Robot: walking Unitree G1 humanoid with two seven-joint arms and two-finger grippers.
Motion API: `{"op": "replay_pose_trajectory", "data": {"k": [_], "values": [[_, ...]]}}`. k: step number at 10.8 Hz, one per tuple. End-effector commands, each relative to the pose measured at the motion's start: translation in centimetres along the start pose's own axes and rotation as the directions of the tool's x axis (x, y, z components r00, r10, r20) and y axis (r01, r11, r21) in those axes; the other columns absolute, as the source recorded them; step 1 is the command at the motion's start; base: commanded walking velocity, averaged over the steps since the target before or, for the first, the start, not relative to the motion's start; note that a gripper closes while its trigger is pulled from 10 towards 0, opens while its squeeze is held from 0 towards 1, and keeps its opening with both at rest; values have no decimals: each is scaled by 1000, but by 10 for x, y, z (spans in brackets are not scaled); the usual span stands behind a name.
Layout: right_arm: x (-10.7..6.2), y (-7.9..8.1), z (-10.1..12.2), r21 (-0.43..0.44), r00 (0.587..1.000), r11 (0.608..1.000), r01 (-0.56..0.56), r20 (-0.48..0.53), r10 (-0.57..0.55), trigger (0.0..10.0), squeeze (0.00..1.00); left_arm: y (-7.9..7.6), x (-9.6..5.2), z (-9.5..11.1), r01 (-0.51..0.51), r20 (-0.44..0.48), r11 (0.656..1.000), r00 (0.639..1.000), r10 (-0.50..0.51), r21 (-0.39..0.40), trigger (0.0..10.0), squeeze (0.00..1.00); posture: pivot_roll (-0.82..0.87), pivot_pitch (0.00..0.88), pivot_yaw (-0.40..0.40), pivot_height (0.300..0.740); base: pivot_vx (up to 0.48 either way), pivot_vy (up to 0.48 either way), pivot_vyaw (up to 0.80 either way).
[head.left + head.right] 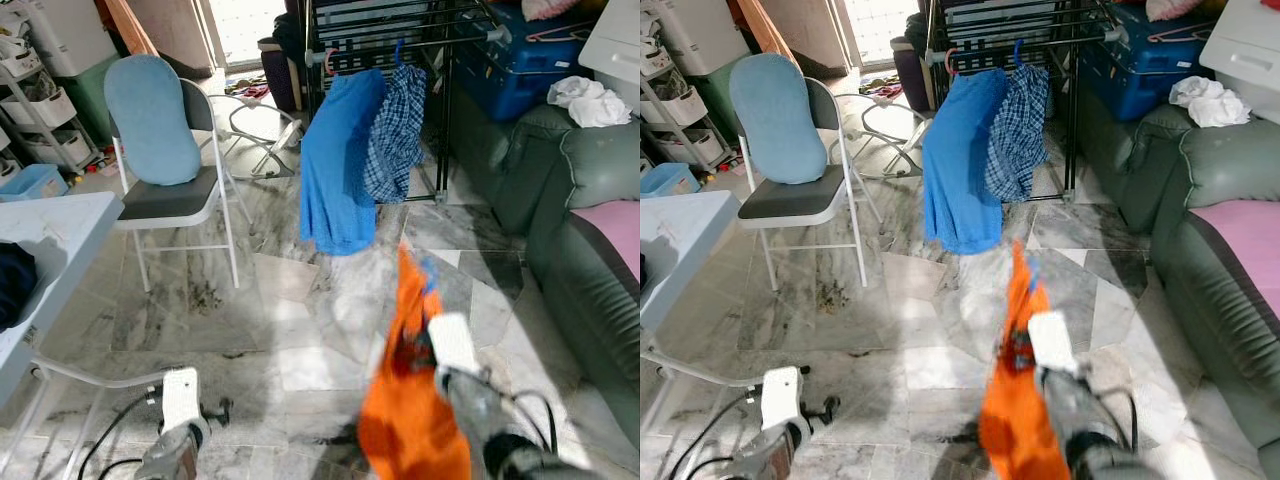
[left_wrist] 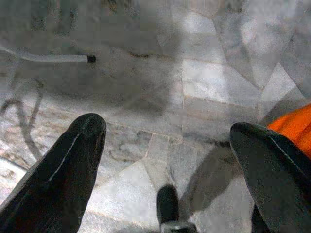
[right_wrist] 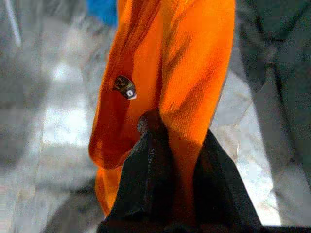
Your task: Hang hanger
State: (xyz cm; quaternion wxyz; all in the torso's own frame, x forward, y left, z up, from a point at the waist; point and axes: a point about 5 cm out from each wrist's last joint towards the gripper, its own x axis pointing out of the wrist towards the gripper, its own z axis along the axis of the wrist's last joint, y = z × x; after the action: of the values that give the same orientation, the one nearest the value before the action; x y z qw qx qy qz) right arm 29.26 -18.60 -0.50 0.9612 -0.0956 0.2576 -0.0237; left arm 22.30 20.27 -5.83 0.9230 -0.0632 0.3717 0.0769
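Observation:
An orange garment [image 1: 410, 400] hangs low over the marble floor, a bit of blue hanger [image 1: 428, 272] poking out at its top. My right gripper [image 3: 179, 130] is shut on the orange cloth; its arm [image 1: 470, 385] comes up from the lower right. The black drying rack [image 1: 400, 45] stands several steps ahead, with a blue shirt [image 1: 338, 165] and a plaid shirt [image 1: 395, 130] hung on its rail. My left gripper [image 2: 167, 127] is open above bare floor, and its arm [image 1: 178, 425] sits low on the left.
A folding chair [image 1: 170, 200] with a blue cushion stands ahead on the left, beside a white table [image 1: 60, 225]. A dark green sofa [image 1: 590, 240] lines the right side. A blue suitcase [image 1: 520, 60] sits to the right of the rack.

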Motion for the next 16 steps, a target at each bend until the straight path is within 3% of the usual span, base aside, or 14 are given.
{"op": "replay_pose_trajectory", "data": {"k": [1,3,6,7,9,16], "values": [[5,-5,23,41,996,999,32,83,-35,10000,0,10,2,16,-46,60,999,997,47,-19,10000,0,-156,0,130,740,0,0,0],[2,3,9,27,1000,999,-17,23,17,10000,0,2,4,25,3,89,998,996,2,-56,10000,0,-156,0,130,740,0,0,0],[-10,25,-27,-15,992,995,-98,-84,97,10000,0,-8,2,10,66,48,997,997,-64,-40,10000,0,-161,0,135,740,0,0,0],[-10,27,-29,37,992,996,-82,-97,85,10000,0,-10,1,6,75,38,996,997,-74,-37,10000,0,-161,0,135,740,0,0,0],[-10,33,-25,56,992,995,-87,-84,91,10000,0,-14,1,3,101,27,995,995,-100,-23,10000,0,-168,0,139,740,276,0,0],[-16,33,-41,-60,983,988,-140,-129,132,10000,0,-19,1,4,116,23,993,993,-115,-17,10000,0,-179,0,135,740,348,0,0]]}}
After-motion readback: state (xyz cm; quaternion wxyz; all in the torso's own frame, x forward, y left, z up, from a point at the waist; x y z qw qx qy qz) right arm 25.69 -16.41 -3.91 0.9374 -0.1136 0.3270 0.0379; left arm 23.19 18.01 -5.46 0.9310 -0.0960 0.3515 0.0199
